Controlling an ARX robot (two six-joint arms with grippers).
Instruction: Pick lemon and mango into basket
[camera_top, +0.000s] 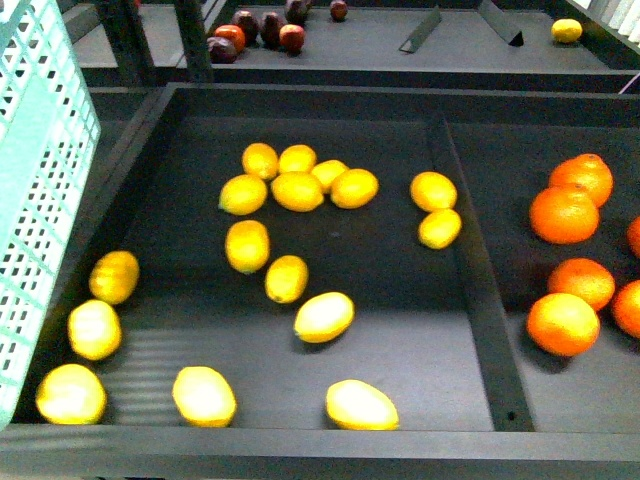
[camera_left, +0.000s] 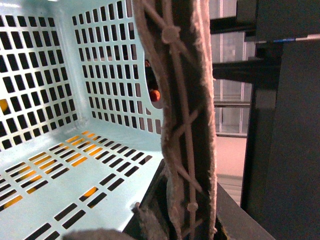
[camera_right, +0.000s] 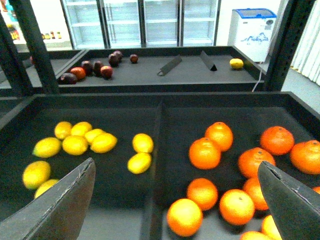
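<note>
No word, number or brand is showing clearly enough to be read in any of the three views. The white chest freezer (camera_right: 255, 31) at the back of the right wrist view is carrying a blue mark on its front, but it is coming out too small and blurred to make out as letters.

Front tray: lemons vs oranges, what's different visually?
Colour: the lemons are yellow, the oranges deep orange. Shape: lemons are oval with tapered ends, oranges round. Place: lemons lie left of the divider, oranges right of it. Both lie loose on the dark tray floor.
</note>
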